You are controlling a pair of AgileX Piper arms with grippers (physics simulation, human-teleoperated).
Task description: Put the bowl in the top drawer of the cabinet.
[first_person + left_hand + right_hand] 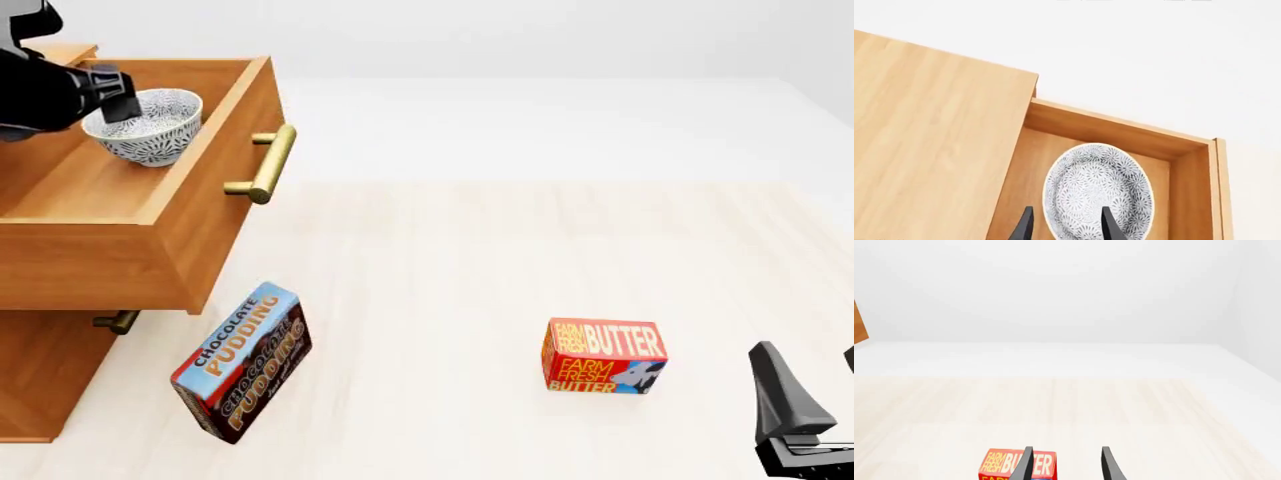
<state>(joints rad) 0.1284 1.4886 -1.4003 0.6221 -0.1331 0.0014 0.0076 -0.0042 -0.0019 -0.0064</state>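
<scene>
The speckled bowl [147,128] sits upright inside the pulled-out top drawer [200,225] of the wooden cabinet [40,380], toward the drawer's back. My left gripper [123,104] hangs open right over the bowl's near rim. In the left wrist view, one fingertip [1111,225] is over the bowl [1097,187] and the other is just outside its rim, with the drawer wall [1114,131] beyond and the cabinet top [927,140] beside it. My right gripper [814,390] stands open and empty low at the table's near right corner.
The drawer's brass handle [264,165] juts out over the table. A chocolate pudding box [243,362] lies tilted just in front of the cabinet. A red butter box [603,356] stands mid-table, just ahead of my right gripper [1067,465] in the right wrist view, box [1007,465].
</scene>
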